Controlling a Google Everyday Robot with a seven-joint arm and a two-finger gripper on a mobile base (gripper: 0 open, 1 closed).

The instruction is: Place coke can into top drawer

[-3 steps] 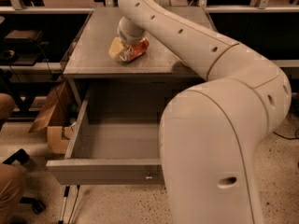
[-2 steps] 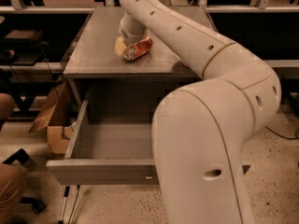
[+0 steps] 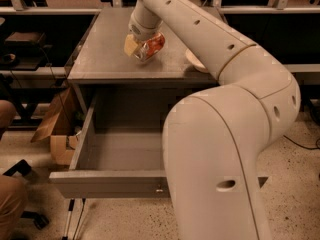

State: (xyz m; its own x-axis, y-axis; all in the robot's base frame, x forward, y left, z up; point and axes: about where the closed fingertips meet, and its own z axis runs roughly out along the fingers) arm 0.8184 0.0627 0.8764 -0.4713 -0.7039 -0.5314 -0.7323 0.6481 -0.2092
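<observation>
The coke can [image 3: 153, 45], red-orange with silver ends, lies tilted in my gripper [image 3: 139, 48] just above the grey cabinet top [image 3: 100, 59]. The gripper's yellowish fingers [image 3: 131, 45] are shut on the can's left side. The top drawer [image 3: 116, 154] stands pulled out below the cabinet top and nothing shows inside it. Its front panel, with a small metal knob [image 3: 159, 188], faces the camera. My big white arm [image 3: 220, 149] covers the drawer's right part.
A beige bowl [image 3: 193, 60] sits on the cabinet top right of the can, half hidden by my arm. A cardboard box [image 3: 54, 129] lies on the floor left of the drawer. A person's legs [image 3: 10, 204] are at the left edge.
The gripper has moved with the can a little up and to the right over the cabinet top. The arm's near segment has swung left, in front of the drawer.
</observation>
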